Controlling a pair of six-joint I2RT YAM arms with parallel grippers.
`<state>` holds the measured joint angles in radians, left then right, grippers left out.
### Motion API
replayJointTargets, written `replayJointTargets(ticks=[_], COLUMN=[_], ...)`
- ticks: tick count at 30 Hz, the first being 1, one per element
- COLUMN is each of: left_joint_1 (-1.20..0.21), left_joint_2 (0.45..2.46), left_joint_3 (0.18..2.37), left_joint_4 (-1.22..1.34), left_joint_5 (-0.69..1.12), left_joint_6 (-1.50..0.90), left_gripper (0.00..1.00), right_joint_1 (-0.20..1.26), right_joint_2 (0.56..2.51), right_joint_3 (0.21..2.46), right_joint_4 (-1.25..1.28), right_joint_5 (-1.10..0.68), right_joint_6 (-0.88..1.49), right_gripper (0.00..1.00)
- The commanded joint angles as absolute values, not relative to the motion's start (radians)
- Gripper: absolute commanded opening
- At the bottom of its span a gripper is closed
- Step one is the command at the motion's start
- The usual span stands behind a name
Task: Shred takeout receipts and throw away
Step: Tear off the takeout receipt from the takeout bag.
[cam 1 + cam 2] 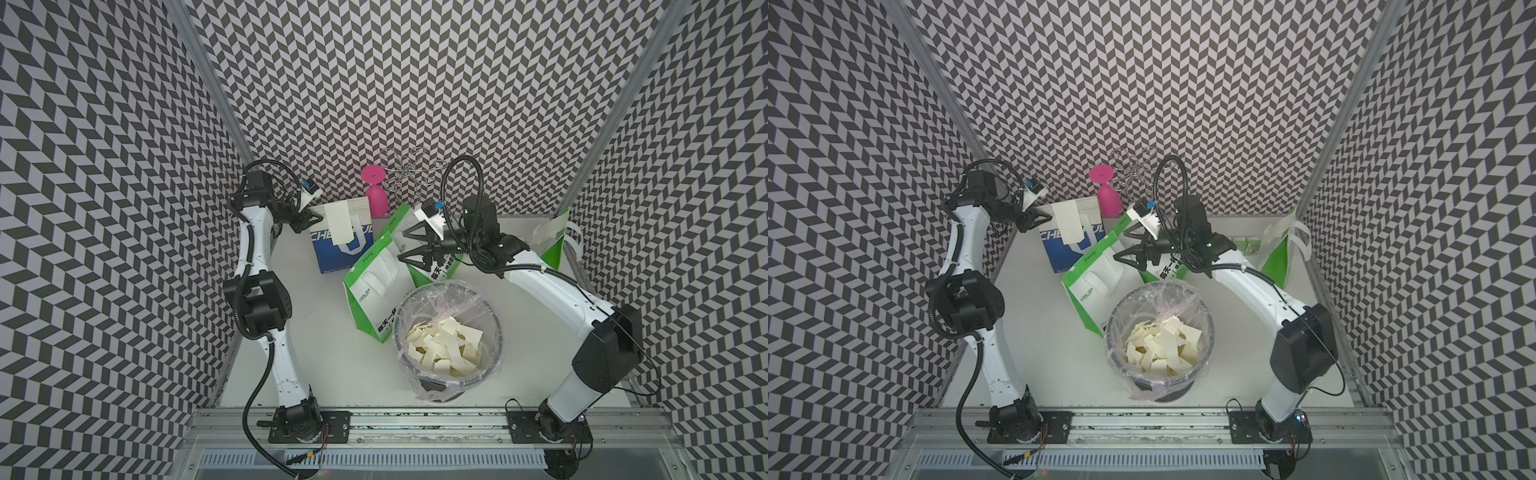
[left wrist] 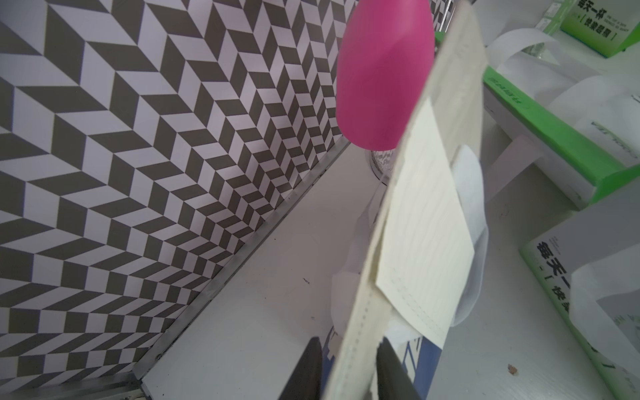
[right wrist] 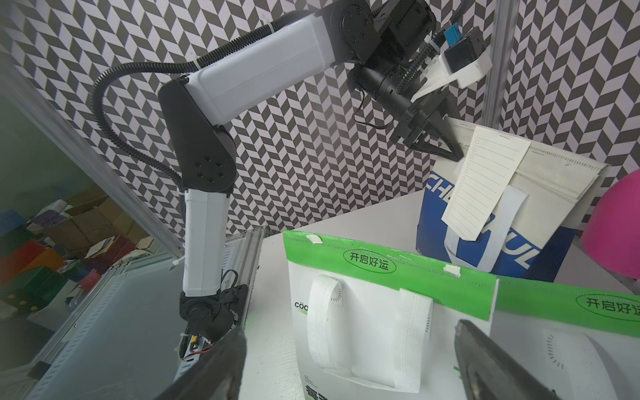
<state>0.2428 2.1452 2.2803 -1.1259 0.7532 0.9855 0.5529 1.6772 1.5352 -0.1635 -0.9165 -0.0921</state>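
Left arm (image 1: 254, 245) and right arm (image 1: 552, 291): white shells, black joint housings, corrugated black cables; right gripper (image 1: 402, 247) black and triangular.

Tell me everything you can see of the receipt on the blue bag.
The receipt is a cream paper slip, rectangular, faintly printed with ruled lines and small boxes down one edge. It looks whole, untorn. It hangs slightly tilted from the top edge of the blue-and-white bag, flat on its front, overlapping the white handle. The left gripper straddles the bag's rim beside it.
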Motion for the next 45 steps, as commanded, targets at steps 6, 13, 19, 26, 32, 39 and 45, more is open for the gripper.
replayJointTargets(ticks=[6, 13, 19, 26, 32, 39, 45], left_joint_1=[0.229, 0.202, 0.185, 0.179, 0.154, 0.135, 0.128], left_joint_2=[2.040, 1.970, 1.856, 1.675, 1.605, 1.526, 1.488], left_joint_3=[2.186, 2.067, 1.880, 1.647, 1.577, 1.474, 1.450], left_joint_4=[-1.153, -1.120, -1.057, -0.898, -0.850, -0.760, -0.730], left_joint_5=[0.852, 0.854, 0.845, 0.836, 0.825, 0.790, 0.808], left_joint_6=[0.973, 0.928, 0.854, 0.800, 0.776, 0.757, 0.752], left_gripper=[0.11, 0.00, 0.00, 0.00, 0.00, 0.00, 0.00], right_joint_1=[0.548, 0.550, 0.561, 0.573, 0.608, 0.644, 0.667], right_joint_2=[1.689, 1.721, 1.769, 1.862, 1.955, 2.081, 2.175], right_joint_3=[1.559, 1.580, 1.607, 1.707, 1.826, 1.979, 2.097], right_joint_4=[-0.067, -0.012, 0.027, 0.031, -0.008, -0.065, -0.154], right_joint_5=[-0.954, -0.948, -0.901, -0.886, -0.853, -0.807, -0.738], right_joint_6=[-0.058, 0.005, 0.064, 0.113, 0.117, 0.122, 0.108], right_gripper=[0.90, 0.88, 0.87, 0.82, 0.77, 0.71, 0.71])
